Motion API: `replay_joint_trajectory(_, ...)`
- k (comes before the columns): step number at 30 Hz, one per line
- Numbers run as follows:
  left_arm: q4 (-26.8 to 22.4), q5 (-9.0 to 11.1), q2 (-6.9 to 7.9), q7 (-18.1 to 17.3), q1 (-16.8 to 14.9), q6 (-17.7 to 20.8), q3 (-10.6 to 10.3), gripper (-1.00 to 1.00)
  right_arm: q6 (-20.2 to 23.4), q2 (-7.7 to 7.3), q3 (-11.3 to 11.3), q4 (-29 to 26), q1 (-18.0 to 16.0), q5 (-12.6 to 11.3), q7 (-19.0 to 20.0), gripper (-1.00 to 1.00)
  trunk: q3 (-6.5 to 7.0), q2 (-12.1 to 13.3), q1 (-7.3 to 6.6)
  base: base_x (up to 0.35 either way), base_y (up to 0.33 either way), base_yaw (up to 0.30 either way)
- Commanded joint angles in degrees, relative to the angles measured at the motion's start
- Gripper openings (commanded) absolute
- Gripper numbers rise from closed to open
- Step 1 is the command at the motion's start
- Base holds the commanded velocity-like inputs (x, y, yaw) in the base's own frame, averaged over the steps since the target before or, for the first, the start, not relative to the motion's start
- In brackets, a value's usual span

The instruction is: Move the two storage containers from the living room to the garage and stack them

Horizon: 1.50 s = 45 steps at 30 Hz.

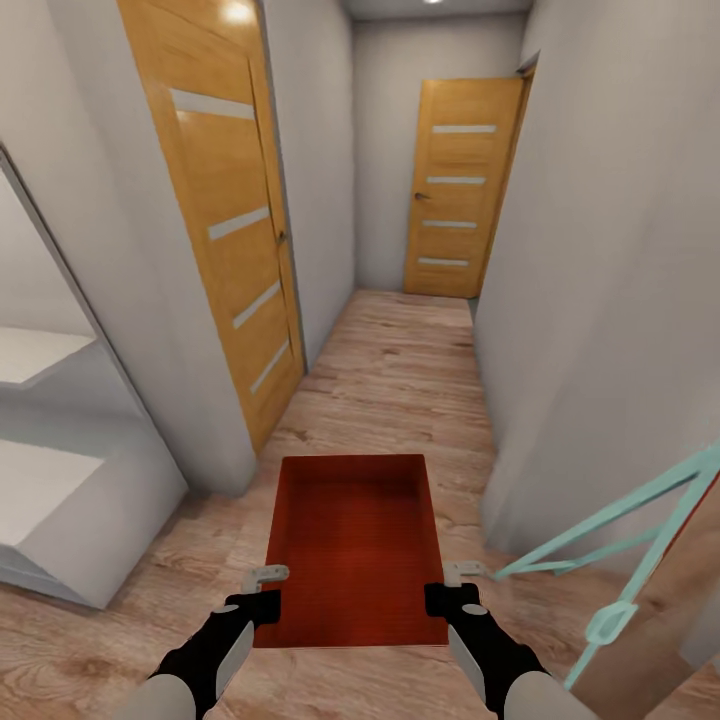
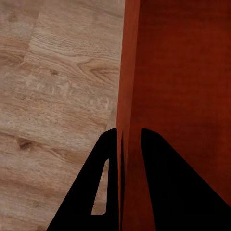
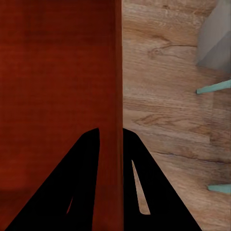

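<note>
One orange-red storage container hangs level in front of me above the light wood plank floor, open side up, its ribbed bottom empty. My left gripper is shut on its left side wall near the close end. My right gripper is shut on its right side wall. The left wrist view has the container with its wall pinched at the left gripper. In the right wrist view the container has its wall clamped by the right gripper.
I face a narrow hallway. An orange wooden door stands on the left wall and another door closes the far end. A white shelf unit juts in at the left. A teal metal frame leans at the right, by the grey wall.
</note>
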Motion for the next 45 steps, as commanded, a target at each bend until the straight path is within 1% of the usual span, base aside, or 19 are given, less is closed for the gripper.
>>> replay_joint_trajectory(1, -0.1, -1.9, 0.07, 0.5, 0.1, 0.3, -1.0, -1.00, 0.3, -2.63, -2.2, -3.5, -0.1, 0.8, -4.7, -1.00, -0.11, -0.1, 0.05, 0.217, 0.270, -0.001)
replay_joint_trajectory(11, -0.1, -1.9, 0.06, 0.5, 0.1, 0.3, -1.0, -1.00, 0.3, -2.63, -2.1, -3.5, -0.1, 0.8, -4.7, -1.00, -0.11, -0.1, 0.05, 0.220, 0.265, 0.000)
replay_joint_trajectory(19, -0.1, -1.9, 0.07, 0.5, 0.1, 0.3, -1.0, -1.00, 0.3, -2.63, -2.2, -3.5, -0.1, 0.8, -4.7, -1.00, -0.11, -0.1, 0.05, 0.098, 0.060, -0.027)
replay_joint_trajectory(45, -0.2, -1.9, 0.06, 0.5, 0.1, 0.2, -1.0, -1.00, 0.3, -2.63, -2.2, -3.5, -0.1, 0.7, -5.3, -1.00, -0.11, -0.1, 0.05, 0.002, 0.001, -0.265)
